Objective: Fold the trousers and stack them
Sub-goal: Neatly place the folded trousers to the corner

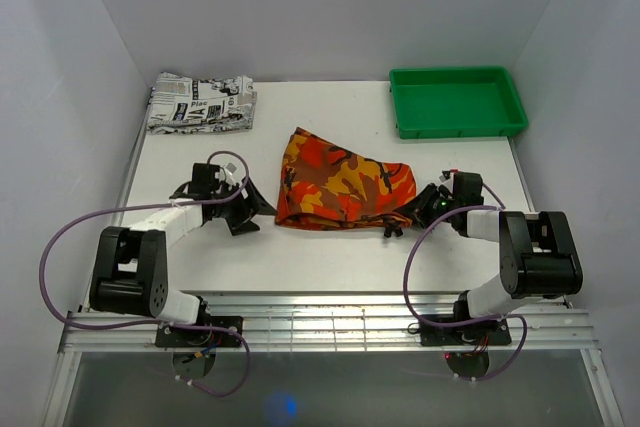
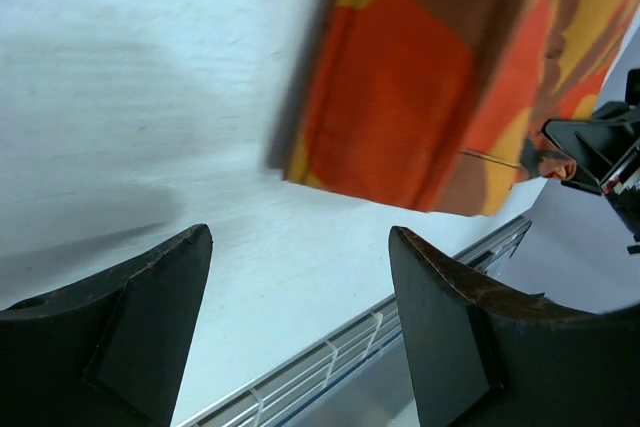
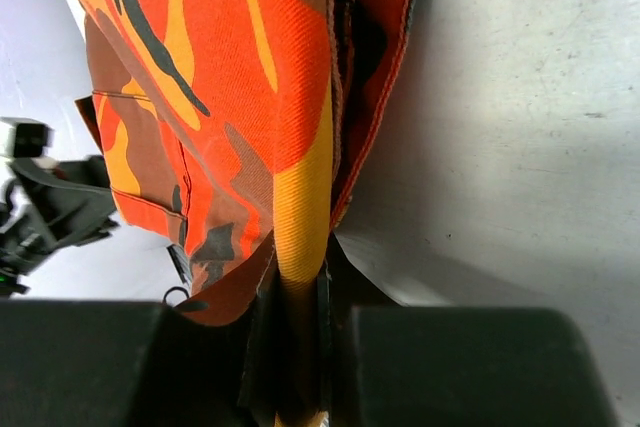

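The trousers [image 1: 340, 185], orange, red and yellow camouflage cloth, lie folded in a bundle at the middle of the table. My left gripper [image 1: 256, 211] is open and empty just left of the bundle's near left corner; in the left wrist view the cloth [image 2: 420, 97] lies ahead of the spread fingers [image 2: 440, 317]. My right gripper [image 1: 422, 203] is shut on the bundle's right edge; in the right wrist view a yellow fold of the trousers [image 3: 300, 217] runs down between the closed jaws.
A folded black-and-white newspaper-print garment [image 1: 200, 103] lies at the table's back left corner. A green tray [image 1: 458, 100] stands at the back right. The table's near edge with its metal rail [image 1: 330, 312] runs under both arm bases.
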Controlling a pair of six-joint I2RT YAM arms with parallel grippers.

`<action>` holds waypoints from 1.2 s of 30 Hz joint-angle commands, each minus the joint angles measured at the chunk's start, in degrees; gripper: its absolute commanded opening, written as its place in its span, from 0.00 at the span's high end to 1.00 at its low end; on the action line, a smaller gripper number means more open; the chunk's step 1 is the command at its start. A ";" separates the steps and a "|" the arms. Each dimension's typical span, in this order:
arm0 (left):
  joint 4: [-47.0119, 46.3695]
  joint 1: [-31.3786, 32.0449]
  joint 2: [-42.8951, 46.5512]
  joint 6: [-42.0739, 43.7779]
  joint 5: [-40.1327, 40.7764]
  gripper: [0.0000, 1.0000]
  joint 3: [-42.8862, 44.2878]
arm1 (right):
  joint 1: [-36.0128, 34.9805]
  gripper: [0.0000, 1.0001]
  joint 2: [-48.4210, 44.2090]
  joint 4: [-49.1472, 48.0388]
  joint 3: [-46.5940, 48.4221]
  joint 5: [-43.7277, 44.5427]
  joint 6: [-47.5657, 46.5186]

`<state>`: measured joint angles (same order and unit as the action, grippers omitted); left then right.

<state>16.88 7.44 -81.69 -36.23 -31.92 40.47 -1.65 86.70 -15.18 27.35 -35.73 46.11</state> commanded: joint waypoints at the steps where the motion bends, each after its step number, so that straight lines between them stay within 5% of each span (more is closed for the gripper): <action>1: -6.57 -1.38 2.33 -6.83 -1.91 0.17 -5.38 | -0.55 0.92 -1.00 0.51 -0.02 1.80 0.82; 15: -23.29 -1.55 -6.72 -12.82 -1.21 0.25 -11.11 | -1.34 0.92 2.60 0.59 2.00 0.66 0.12; 28: -25.06 -0.15 -16.22 -11.67 0.54 0.41 -6.72 | -3.88 0.92 3.83 2.70 4.37 1.53 -2.42; 34: -24.71 0.91 -18.07 -10.45 1.77 0.67 -4.52 | -4.85 0.92 3.74 4.89 6.13 2.59 -4.97; 35: -24.62 0.82 -17.63 -9.92 2.38 0.75 -4.09 | -4.85 0.92 3.57 5.42 6.57 2.76 -5.50; 36: -24.44 0.91 -17.19 -9.65 2.65 0.94 -3.47 | -4.85 0.92 3.57 6.29 7.01 2.94 -6.72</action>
<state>-10.81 7.44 -98.00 -49.58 -37.28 36.32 -5.56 89.76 -10.98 31.73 -33.15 42.57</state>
